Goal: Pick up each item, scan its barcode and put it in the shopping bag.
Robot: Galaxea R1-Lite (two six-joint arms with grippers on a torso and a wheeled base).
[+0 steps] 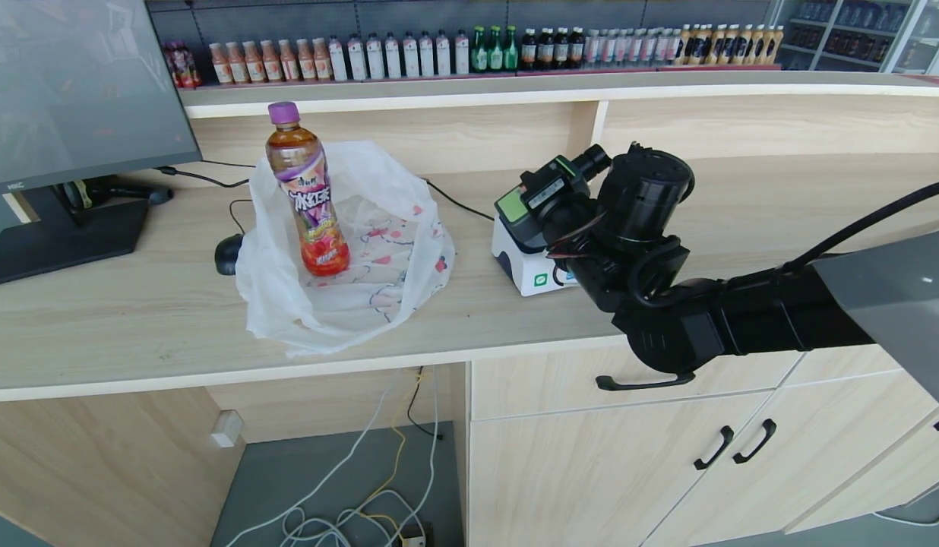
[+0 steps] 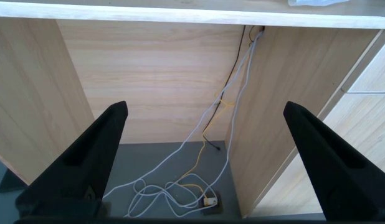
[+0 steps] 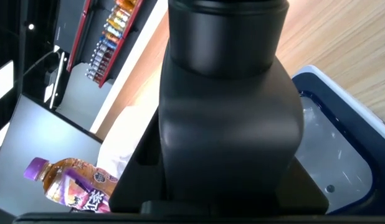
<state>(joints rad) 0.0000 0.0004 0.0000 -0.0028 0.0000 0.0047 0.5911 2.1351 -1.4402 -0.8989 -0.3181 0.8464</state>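
Purple-capped tea bottle [image 1: 306, 190] upright in slack white shopping bag [image 1: 397, 258]: could topple if nudged. Left hand [image 2: 205, 109] released; right hand [image 1: 547, 203], cannot tell.

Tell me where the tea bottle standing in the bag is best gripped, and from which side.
Probably the bottle at its labelled middle, with a sideways grasp coming from the front. It stands upright and its body is round, and the shopping bag lies low in front of it but rises behind and beside it.

Bright even light, soft shadows, bowed picture edges.
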